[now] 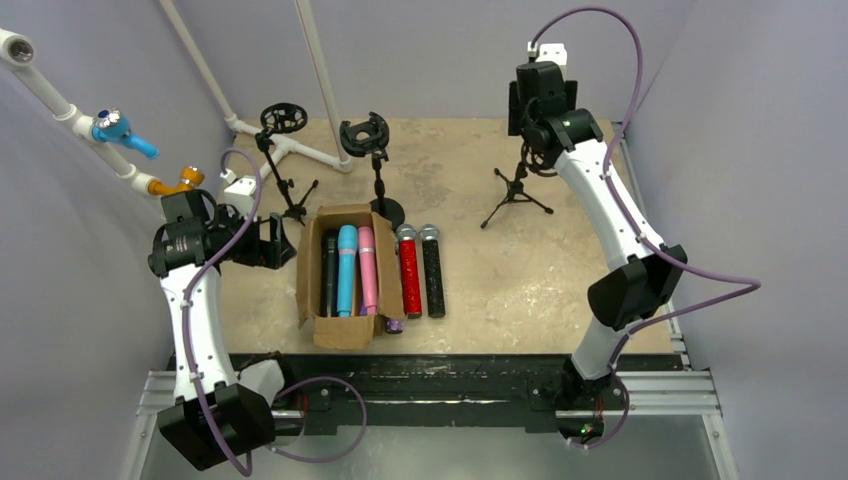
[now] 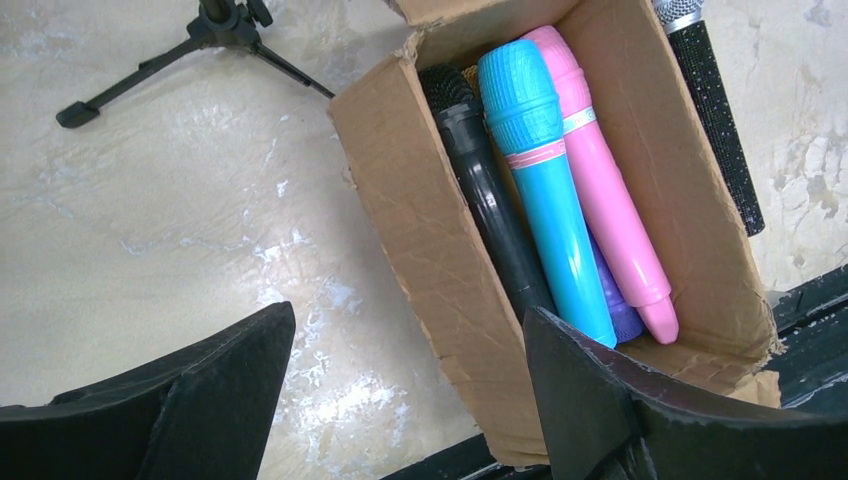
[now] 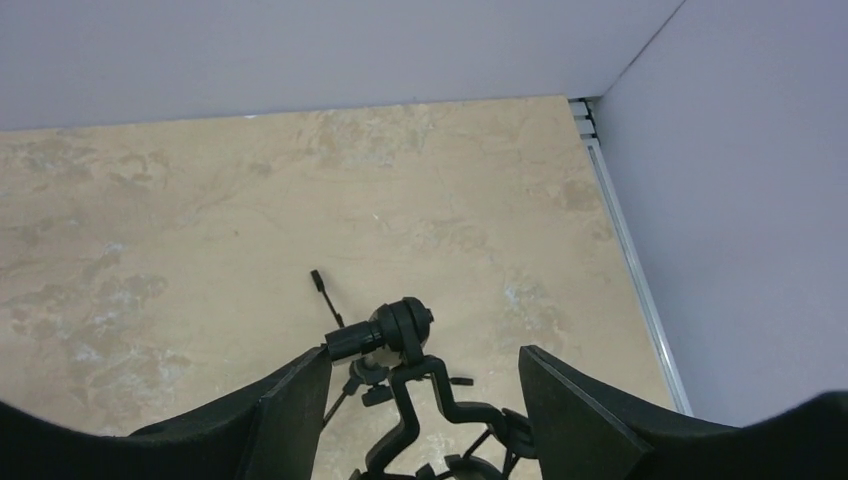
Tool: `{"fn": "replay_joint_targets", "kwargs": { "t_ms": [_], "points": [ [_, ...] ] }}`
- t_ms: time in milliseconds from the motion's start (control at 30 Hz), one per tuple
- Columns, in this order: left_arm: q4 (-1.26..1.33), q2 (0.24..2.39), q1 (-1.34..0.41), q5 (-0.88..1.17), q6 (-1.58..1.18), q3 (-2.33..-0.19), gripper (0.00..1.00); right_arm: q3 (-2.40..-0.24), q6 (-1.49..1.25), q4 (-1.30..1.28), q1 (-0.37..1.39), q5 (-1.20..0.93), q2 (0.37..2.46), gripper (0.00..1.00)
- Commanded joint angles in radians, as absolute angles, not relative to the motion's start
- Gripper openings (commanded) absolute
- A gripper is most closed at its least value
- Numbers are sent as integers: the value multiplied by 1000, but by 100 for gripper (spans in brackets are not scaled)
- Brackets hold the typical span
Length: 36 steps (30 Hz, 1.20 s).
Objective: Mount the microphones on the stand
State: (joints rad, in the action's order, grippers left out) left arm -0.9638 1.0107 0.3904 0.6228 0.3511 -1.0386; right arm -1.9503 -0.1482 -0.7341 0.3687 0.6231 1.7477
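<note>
Hovering just left of brown cardboard box (image 2: 420,230), L gripper (image 2: 408,318) has fingers spread wide, holding nothing. In box, side by side: black stick mic (image 2: 490,210), blue plastic mic (image 2: 545,200), pink plastic mic (image 2: 610,200), w/ purple mic (image 2: 618,310) partly hidden under them. Just right of box on beige table (image 1: 480,290), glittery red mic (image 1: 410,272) & black glittery mic (image 1: 433,272) lie flat. Farther back: ring-top black tripod stand (image 1: 283,160), round-base black clip stand (image 1: 378,170), small black tripod stand (image 1: 517,195). R gripper (image 3: 425,358) is open & empty above the small tripod.

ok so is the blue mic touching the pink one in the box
Touching. The left wrist view shows the blue microphone against the pink microphone near their heads in the cardboard box, with a gap between their handles.
</note>
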Motion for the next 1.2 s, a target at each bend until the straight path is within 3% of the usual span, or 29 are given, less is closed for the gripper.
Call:
{"fn": "replay_joint_targets", "kwargs": {
  "t_ms": [0,133,267,400,800,1067,1167],
  "points": [
    [-973,1036,367,618,360,-1120,84,-1936,-144,-718,363,565,1749,71],
    [-989,1056,359,612,359,-1150,83,-1903,-153,-698,344,567,1757,61],
    [-973,1042,358,611,353,-1126,83,-1886,-148,-687,333,620,1733,43],
    [-972,1051,351,609,354,-1124,83,-1861,-144,-682,321,736,1687,40],
    [-962,1062,343,616,360,-1117,83,-1831,-149,-704,192,631,1682,48],
    [-970,1047,342,611,360,-1111,88,-1840,-178,-720,193,620,1697,72],
    [-972,1045,340,612,360,-1111,94,-1873,-183,-724,193,622,1684,75]
  ]
}}
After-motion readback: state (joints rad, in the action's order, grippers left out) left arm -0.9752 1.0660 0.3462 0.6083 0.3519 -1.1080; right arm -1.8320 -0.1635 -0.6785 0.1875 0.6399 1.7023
